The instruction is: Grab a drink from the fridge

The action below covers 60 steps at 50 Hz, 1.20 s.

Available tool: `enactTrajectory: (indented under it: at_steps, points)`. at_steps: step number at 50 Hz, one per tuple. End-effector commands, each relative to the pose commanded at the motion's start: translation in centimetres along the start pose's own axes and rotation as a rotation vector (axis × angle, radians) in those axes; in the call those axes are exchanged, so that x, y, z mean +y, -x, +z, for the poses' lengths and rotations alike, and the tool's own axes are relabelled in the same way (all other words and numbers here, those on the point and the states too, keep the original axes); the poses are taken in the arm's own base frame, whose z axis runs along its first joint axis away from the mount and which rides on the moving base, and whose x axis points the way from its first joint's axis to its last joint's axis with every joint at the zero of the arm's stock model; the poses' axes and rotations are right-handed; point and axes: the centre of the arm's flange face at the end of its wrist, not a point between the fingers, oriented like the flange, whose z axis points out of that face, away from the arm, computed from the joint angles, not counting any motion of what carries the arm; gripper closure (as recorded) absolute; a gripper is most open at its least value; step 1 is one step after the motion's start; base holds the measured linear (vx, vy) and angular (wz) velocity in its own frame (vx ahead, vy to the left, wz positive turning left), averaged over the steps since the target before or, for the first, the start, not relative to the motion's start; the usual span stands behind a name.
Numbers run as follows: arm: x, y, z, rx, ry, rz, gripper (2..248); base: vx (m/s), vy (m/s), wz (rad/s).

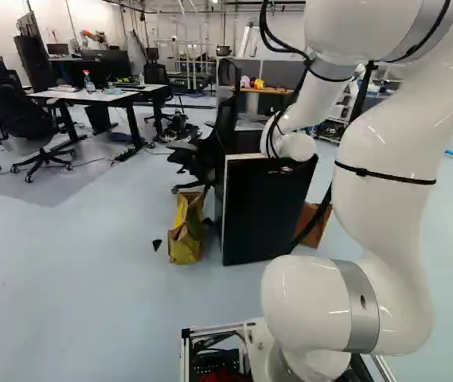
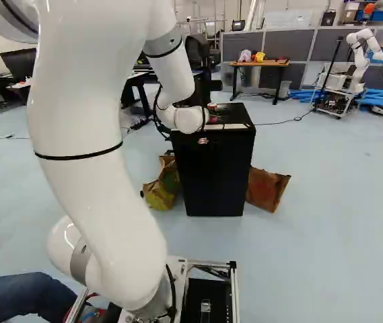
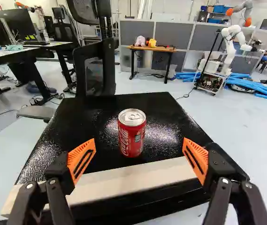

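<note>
In the right base view my gripper (image 2: 211, 120) is mostly hidden beyond the white wrist, at the top front edge of the black fridge (image 2: 211, 175). The wrist view shows the gripper (image 3: 138, 157) open, its orange-padded fingers wide apart with nothing between them. A red drink can (image 3: 132, 133) stands upright on the black top (image 3: 77, 122), ahead of the fingers and roughly centred between them. A pale strip (image 3: 128, 180) runs along the top's near edge, below the finger line.
A black office chair (image 1: 224, 119) stands close behind and beside the fridge. Paper bags lie on the floor at its two sides, one yellowish (image 1: 186, 231), one brown (image 2: 266, 188). Farther off are a small wooden-topped table (image 3: 152, 48), desks (image 1: 91, 95) and another robot (image 3: 229, 42).
</note>
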Motion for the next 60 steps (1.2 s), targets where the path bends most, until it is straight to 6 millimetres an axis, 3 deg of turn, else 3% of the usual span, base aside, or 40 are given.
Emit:
enactTrajectory:
  at_steps: [60]
  points:
    - [-0.5,3.6,4.3,0.112,-0.014,0.006,3,0.0,0.0,0.0]
